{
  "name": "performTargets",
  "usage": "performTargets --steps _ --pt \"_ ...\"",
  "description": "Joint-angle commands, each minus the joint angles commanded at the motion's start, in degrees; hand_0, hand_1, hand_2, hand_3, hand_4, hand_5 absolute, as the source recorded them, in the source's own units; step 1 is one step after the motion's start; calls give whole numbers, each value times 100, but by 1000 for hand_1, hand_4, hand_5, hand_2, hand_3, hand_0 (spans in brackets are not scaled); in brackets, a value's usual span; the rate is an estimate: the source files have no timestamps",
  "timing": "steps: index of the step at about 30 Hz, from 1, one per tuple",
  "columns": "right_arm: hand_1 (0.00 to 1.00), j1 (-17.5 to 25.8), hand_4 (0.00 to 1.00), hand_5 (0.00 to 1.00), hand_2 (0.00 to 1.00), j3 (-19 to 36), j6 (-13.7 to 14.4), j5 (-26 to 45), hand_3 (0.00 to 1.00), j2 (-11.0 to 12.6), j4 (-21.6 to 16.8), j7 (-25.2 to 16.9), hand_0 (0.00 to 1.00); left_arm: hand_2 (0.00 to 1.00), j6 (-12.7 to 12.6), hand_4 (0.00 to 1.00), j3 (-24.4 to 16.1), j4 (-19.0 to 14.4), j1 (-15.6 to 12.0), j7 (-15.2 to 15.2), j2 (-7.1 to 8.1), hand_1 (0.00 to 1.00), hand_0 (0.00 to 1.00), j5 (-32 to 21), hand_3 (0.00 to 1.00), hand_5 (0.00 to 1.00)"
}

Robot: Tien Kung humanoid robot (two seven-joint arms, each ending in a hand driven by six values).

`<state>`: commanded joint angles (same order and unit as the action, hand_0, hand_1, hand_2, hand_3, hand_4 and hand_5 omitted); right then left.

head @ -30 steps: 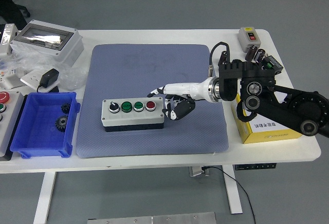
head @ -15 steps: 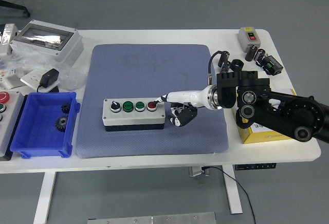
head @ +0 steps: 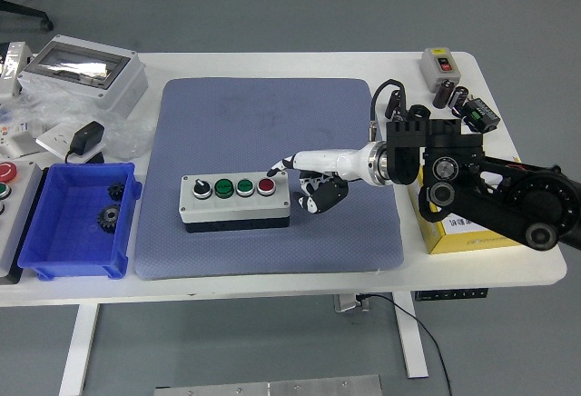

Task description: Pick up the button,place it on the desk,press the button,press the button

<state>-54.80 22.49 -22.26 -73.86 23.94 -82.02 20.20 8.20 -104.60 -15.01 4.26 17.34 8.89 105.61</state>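
A grey rectangular push-button control box with a black base [head: 235, 200] lay on a blue-grey padded mat [head: 272, 123] that covered the middle of the white tabletop [head: 300, 62]. Along the top of the box ran a row of four controls: a black rotary knob [head: 201, 187] at the left, two round green buttons [head: 223, 187] in the middle and a round red button [head: 265, 185] at the right end. The right robot hand [head: 307, 176], white and black at the end of a black arm [head: 481, 187] reaching in from the right, was at the right end of the box; its extended index finger [head: 283, 164] pointed down at the red button with the tip at or just above it, contact being hard to judge, while the other fingers were curled under beside the box's right end, holding nothing. Under the arm a yellow cardboard box [head: 467, 231] sat near the right edge. At the left stood a blue plastic bin [head: 54, 251] holding small black gears [head: 109, 217], with a grey enclosure with a clear lid [head: 82, 71] behind it and a black power adapter [head: 87, 136] between them
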Motion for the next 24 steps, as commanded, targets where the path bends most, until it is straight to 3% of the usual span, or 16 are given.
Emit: performTargets --steps 24 --pt "141 6 246 2 199 -257 72 76 902 -165 254 -35 22 524 39 557 -18 1 8 -6 -6 617 661 38 595 147"
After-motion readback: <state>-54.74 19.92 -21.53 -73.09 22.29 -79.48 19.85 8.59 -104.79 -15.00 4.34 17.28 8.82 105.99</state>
